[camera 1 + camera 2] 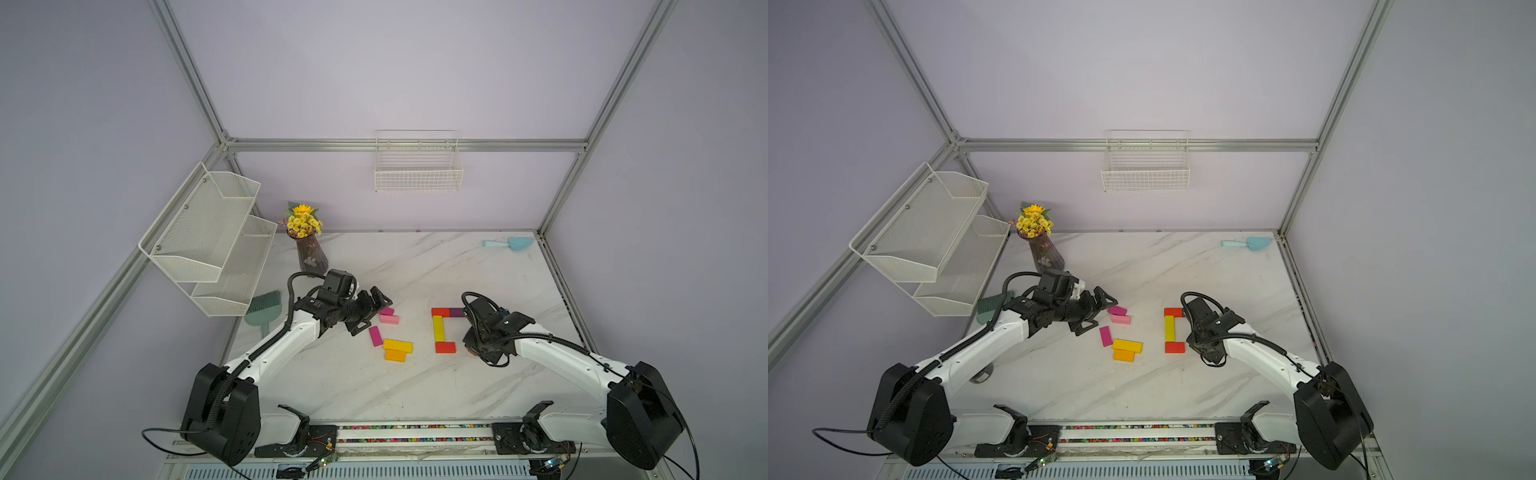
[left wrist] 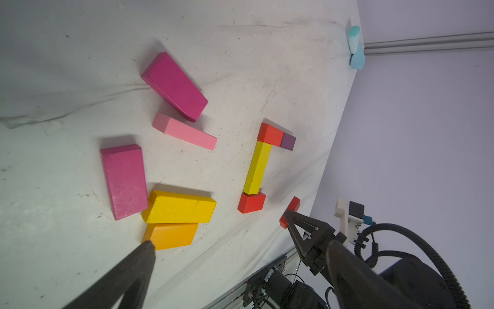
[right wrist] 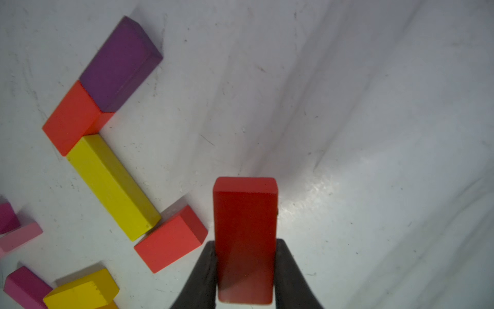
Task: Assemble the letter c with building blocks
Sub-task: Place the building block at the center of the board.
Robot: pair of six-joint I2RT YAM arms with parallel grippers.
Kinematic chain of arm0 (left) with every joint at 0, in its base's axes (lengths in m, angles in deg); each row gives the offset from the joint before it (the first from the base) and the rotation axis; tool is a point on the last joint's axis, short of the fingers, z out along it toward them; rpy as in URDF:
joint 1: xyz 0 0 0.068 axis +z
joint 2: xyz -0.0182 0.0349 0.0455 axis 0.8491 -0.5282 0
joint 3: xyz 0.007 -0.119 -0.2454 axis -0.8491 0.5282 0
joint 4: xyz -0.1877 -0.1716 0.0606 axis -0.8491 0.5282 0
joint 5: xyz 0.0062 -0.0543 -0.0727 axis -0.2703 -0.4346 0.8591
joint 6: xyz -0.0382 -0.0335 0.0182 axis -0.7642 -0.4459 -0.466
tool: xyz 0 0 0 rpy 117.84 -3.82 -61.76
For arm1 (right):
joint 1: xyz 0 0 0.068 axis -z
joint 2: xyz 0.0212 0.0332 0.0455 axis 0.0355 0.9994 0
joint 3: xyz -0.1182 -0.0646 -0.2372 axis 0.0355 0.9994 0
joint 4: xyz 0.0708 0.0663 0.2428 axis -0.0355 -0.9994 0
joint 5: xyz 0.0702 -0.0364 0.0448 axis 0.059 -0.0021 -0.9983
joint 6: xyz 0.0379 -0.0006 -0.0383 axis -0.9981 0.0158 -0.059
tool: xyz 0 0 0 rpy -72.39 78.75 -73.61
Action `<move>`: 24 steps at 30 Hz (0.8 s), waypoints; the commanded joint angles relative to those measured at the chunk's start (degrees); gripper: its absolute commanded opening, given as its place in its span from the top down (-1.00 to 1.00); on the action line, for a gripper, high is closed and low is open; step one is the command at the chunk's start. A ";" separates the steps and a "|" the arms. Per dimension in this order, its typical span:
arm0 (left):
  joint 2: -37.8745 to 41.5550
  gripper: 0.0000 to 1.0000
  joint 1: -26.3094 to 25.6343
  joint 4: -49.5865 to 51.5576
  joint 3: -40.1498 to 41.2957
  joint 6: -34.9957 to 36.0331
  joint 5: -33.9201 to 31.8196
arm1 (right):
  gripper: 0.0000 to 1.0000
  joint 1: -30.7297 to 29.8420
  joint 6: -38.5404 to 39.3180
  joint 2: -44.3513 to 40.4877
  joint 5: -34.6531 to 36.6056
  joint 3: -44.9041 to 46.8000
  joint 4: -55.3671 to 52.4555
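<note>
A partial figure lies on the marble table in both top views: a red block [image 1: 440,312] joined to a dark purple block [image 1: 456,312], a long yellow block [image 1: 438,328] below them, and a red block [image 1: 445,347] at its near end. My right gripper [image 3: 245,242] is shut on another red block [image 3: 245,214], held just right of that near red block [image 3: 171,238]. My left gripper [image 1: 371,314] stands open beside the loose blocks: magenta [image 1: 386,311], light pink [image 1: 389,319], magenta [image 1: 375,336], yellow [image 1: 397,345] and orange [image 1: 395,355]. Nothing sits between its fingers [image 2: 144,256].
A vase of yellow flowers [image 1: 309,253] stands at the back left, behind the left arm. A light blue scoop [image 1: 509,244] lies in the far right corner. A green brush [image 1: 262,309] and wire shelves [image 1: 212,237] are at the left edge. A strip of beads [image 1: 415,428] runs along the front.
</note>
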State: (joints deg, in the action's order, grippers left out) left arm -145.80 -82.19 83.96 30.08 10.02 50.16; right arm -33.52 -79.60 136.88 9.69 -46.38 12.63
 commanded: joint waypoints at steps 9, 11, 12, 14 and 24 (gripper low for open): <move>-6.61 -1.00 -5.18 -2.50 -5.76 -0.98 0.27 | 0.64 0.45 -3.04 1.03 0.05 2.57 3.69; -7.03 -1.00 -5.28 -2.49 -6.10 -0.89 0.37 | 0.63 0.46 -3.05 2.33 -0.46 2.42 5.09; -7.12 -1.00 -5.27 -2.50 -6.16 -0.80 0.45 | 0.64 0.42 -3.05 3.19 -0.53 2.23 5.45; -7.29 -1.00 -5.33 -2.41 -6.23 -0.62 0.53 | 0.63 0.45 -2.83 4.68 -0.89 1.88 6.17; -8.56 -1.00 -5.28 -2.36 -6.81 -0.40 0.72 | 0.58 1.49 -1.97 8.03 -0.71 1.52 7.28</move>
State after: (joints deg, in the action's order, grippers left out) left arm -153.89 -87.42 82.91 25.32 9.43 49.98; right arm -32.71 -80.88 144.42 8.73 -44.18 18.84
